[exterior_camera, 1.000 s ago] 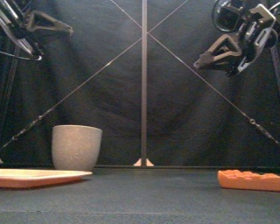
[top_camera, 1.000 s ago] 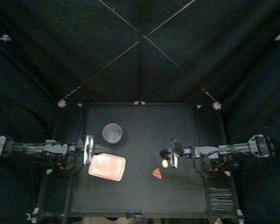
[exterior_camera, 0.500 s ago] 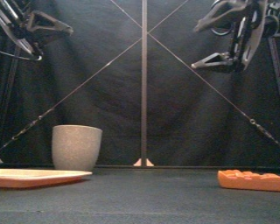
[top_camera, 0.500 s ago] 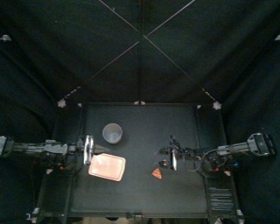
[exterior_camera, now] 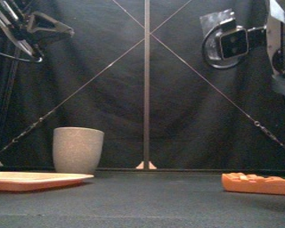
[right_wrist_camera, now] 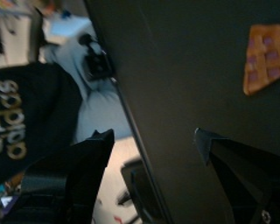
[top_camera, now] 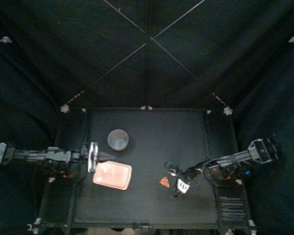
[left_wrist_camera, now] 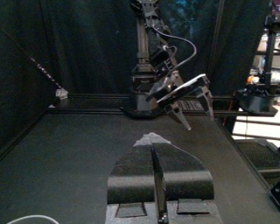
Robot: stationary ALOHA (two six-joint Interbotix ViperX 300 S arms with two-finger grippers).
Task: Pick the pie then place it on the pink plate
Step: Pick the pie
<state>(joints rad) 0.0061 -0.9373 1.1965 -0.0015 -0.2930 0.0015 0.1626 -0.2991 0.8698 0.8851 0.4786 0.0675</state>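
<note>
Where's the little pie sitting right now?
The pie lies flat on the table, right of the middle and toward the front, to the right of the pink plate. The right pincer hangs above it, not touching.

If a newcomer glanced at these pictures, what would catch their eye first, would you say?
Most likely the orange pie, lying a little right of the table's middle toward the front, with the right claw open and hovering close by. Next come the flat pink plate at the front left and the tall grey cup standing behind it, while the left claw rests shut at the left edge.
</note>
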